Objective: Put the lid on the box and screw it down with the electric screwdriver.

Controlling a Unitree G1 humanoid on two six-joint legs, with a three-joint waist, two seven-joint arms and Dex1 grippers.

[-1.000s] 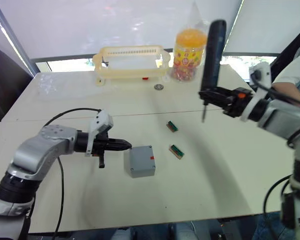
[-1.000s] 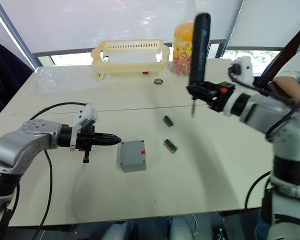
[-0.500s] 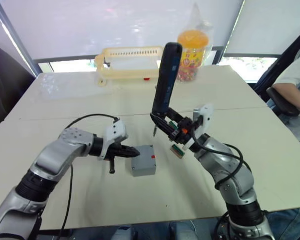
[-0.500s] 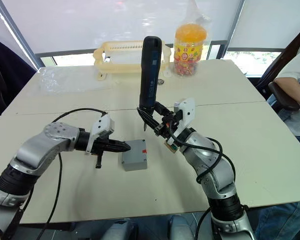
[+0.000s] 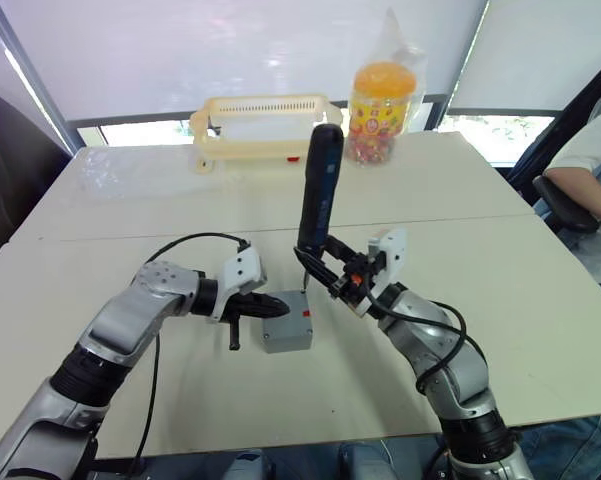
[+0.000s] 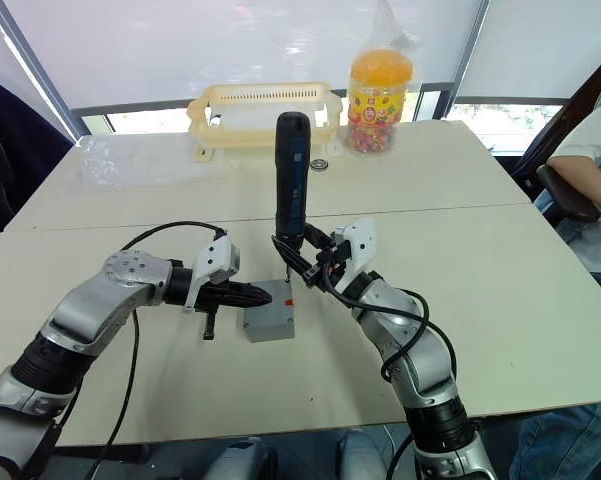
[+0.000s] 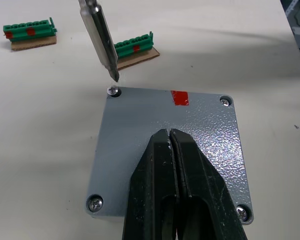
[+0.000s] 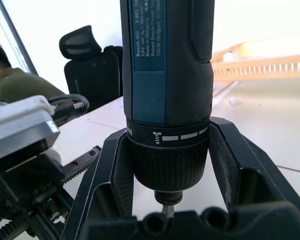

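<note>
Bit at the corner screw
Right gripper (image 5: pixel 332 281) clamps the screwdriver (image 5: pixel 319 190) upright; left gripper (image 7: pixel 169 150), closed and empty, presses the lid (image 7: pixel 140 130) on the box (image 5: pixel 286 324)'s 9 o'clock side.

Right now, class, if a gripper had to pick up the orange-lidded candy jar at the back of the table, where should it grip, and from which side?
Likely the candy jar round its straight middle wall, coming level from the table's open front: it stands upright, and loose plastic wrap crowds its top.

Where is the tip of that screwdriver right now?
In the left wrist view, the electric screwdriver tip hovers just above a corner screw of the lid, near the red mark.
</note>
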